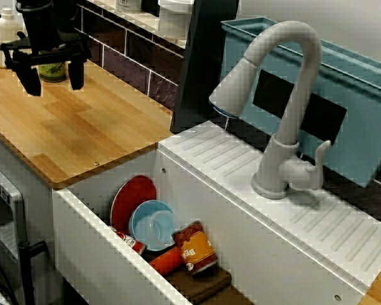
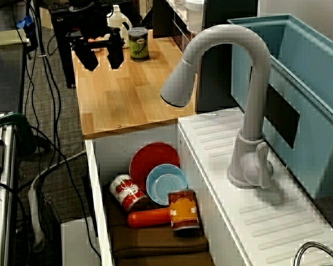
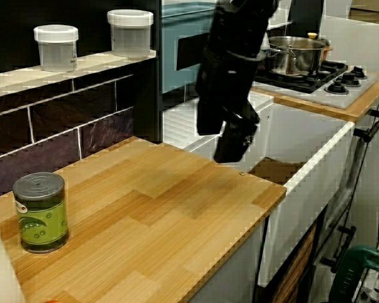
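- The tool [image 1: 53,81] hangs above the worktop [image 1: 82,133], fingers spread wide with nothing between them.
- The green can [image 3: 41,213] stands upright on the worktop by the tiled wall [image 3: 82,126], well apart from the tool. In the view along the worktop the can is near left and the tool is farther right.
- The sink [image 1: 101,254], right of the worktop, holds a red plate [image 1: 132,197], a blue bowl [image 1: 152,223] and a brown can [image 1: 193,248].

I can read no text anywhere. The brown can [image 2: 183,210], well apart from the jaws, carries white lettering, too blurred for me.
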### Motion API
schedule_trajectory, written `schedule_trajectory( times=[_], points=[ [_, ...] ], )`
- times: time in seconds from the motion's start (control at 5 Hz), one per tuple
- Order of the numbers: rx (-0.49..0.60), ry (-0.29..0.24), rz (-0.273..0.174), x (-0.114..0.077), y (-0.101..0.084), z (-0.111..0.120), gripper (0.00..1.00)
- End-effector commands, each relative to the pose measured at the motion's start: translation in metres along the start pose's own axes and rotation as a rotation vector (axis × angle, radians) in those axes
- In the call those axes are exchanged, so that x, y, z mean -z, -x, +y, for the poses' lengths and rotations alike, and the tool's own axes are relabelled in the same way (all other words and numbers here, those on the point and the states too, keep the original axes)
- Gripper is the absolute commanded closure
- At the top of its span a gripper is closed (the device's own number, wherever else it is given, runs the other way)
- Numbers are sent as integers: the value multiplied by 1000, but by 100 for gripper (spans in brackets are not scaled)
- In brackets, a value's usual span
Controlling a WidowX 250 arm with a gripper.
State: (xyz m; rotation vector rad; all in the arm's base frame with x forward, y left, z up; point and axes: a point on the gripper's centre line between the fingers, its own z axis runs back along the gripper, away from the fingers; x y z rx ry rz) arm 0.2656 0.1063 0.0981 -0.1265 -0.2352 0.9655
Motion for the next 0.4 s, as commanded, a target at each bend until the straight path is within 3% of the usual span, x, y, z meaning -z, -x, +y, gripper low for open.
schedule_trajectory(
  times=[0.0, 0.2],
  points=[
    [10, -11, -118, -34, -33, 6, 0],
    [31, -27, -148, -37, -43, 8, 0]
  ],
)
